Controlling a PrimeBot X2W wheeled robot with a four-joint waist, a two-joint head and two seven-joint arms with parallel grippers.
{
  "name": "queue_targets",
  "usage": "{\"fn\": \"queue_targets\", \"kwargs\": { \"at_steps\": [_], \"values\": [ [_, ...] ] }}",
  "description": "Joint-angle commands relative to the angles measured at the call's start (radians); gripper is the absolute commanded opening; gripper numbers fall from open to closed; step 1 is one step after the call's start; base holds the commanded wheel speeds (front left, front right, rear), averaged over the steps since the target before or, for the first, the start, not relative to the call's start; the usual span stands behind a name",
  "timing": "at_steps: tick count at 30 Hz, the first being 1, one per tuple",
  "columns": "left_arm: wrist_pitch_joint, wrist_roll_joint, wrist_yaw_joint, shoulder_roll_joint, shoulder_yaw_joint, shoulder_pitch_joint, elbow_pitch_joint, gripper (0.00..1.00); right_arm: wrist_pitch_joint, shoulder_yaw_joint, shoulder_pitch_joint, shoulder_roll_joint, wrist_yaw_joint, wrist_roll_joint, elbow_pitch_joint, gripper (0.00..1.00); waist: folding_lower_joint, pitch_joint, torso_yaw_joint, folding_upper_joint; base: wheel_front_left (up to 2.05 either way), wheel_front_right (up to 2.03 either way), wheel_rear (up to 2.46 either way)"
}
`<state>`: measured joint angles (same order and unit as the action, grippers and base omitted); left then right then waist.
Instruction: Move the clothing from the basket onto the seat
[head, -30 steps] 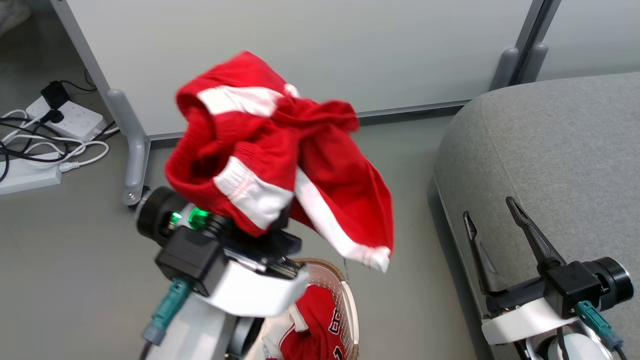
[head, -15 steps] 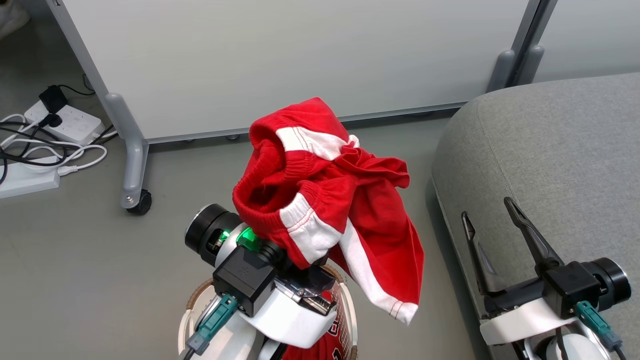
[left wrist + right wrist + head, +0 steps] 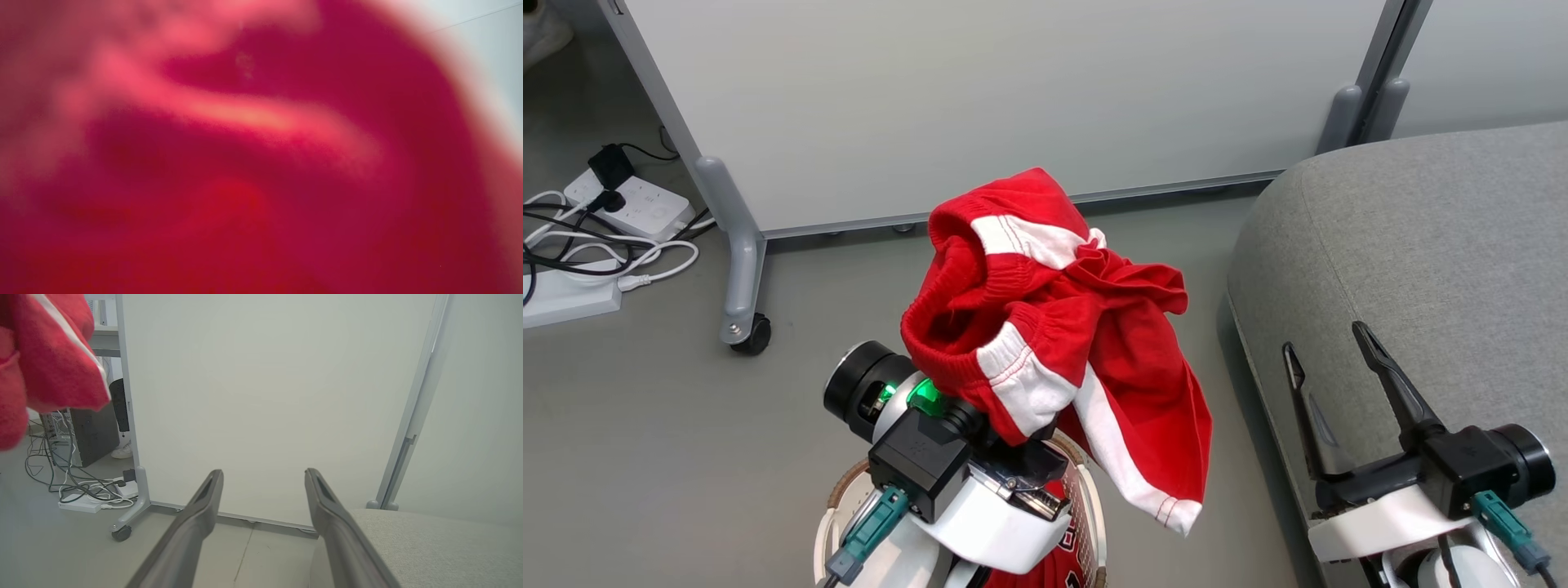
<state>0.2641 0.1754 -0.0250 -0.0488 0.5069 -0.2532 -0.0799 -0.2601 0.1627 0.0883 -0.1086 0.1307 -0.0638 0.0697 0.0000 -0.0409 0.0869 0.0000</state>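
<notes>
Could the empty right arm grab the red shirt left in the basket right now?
Probably not easily. The left arm and the shorts it holds sit right above the basket, covering most of the jersey; the open right gripper is off over the seat.

Colours I log on my feed: red, white, grey, brown.
Shorts (image 3: 1054,327) red with white side bands; basket (image 3: 1094,506) white, perforated, brown rim; seat (image 3: 1421,245) plain grey fabric; floor (image 3: 645,425) flat grey.

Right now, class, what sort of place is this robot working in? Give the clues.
Probably an office or test lab, not a home: a wheeled partition, a power strip with loose cables on the bare floor, and a computer tower past the partition.
</notes>
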Motion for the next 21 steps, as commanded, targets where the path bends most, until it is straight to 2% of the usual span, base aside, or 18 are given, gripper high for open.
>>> {"fn": "queue_targets", "kwargs": {
  "at_steps": [1, 7, 14, 21],
  "values": [
    [0.001, -0.002, 0.000, -0.003, -0.003, 0.004, 0.001, 0.00, -0.004, -0.004, -0.009, -0.004, 0.000, -0.003, -0.007, 1.00, 0.0000, 0.000, 0.000, 0.0000, 0.00, 0.00, 0.00],
    [0.001, -0.009, 0.006, -0.003, -0.008, 0.019, 0.004, 0.00, -0.004, 0.002, -0.006, -0.008, 0.000, -0.071, -0.039, 1.00, 0.0000, -0.002, 0.011, 0.0000, 0.00, 0.00, 0.00],
    [0.001, -0.016, 0.000, -0.003, -0.020, -0.003, 0.007, 0.00, -0.004, 0.160, 0.025, -0.135, 0.000, -0.136, -0.136, 1.00, 0.0000, -0.026, 0.021, 0.0000, 0.00, 0.00, 0.00],
    [0.001, -0.016, -0.007, -0.003, -0.019, -0.003, 0.015, 0.00, -0.004, 0.272, 0.042, -0.237, 0.000, -0.200, -0.244, 1.00, 0.0000, -0.036, 0.025, 0.0000, 0.00, 0.00, 0.00]
  ]
}}
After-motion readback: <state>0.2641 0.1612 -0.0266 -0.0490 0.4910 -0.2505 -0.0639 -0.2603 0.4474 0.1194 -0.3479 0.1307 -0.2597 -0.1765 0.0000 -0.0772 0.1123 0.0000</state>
